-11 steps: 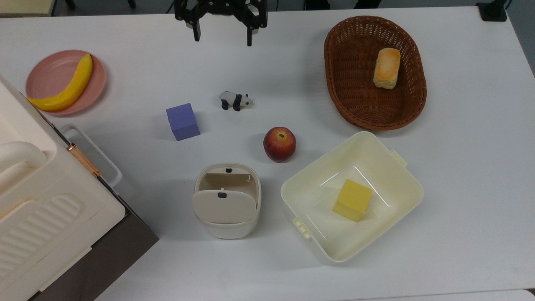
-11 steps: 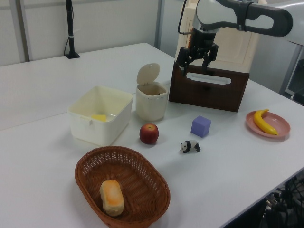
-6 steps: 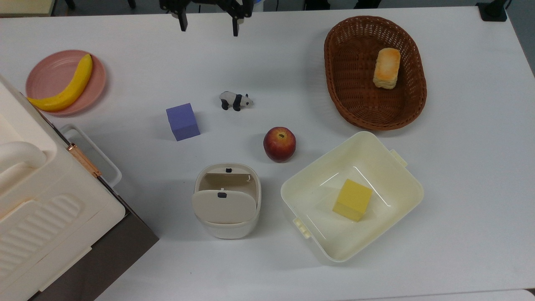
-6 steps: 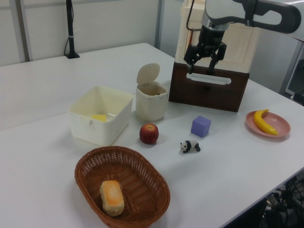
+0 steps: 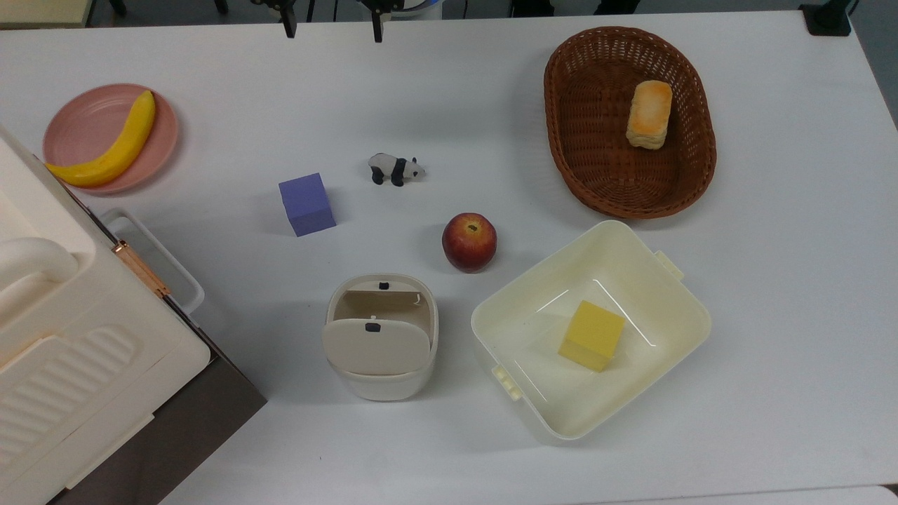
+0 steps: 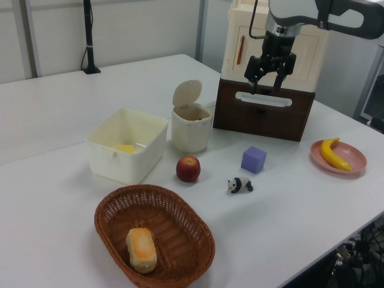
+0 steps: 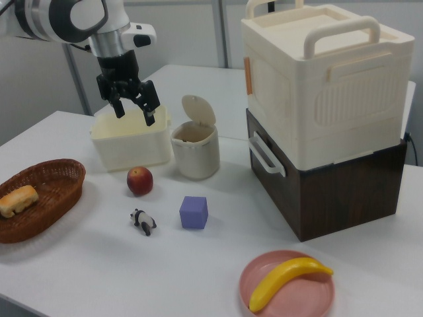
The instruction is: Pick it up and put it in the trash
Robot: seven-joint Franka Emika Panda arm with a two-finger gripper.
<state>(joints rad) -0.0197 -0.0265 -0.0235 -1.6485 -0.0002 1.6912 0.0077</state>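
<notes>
The cream-white trash bin stands near the table's front in the top view, its flap lid swung up and its mouth open. The crumpled paper wad is hidden or out of view. My gripper hangs open and empty high over the far table edge in the top view, well away from the bin. In the left view the gripper sits in front of the stacked boxes. In the right view the gripper hovers above the wide tub.
On the table are a purple cube, a panda figurine, an apple, a wide cream tub holding a yellow block, a wicker basket with bread, a banana on a pink plate, and stacked boxes.
The open gripper has drawn back toward the top view's upper left edge, higher above the table. Nothing on the table has moved.
</notes>
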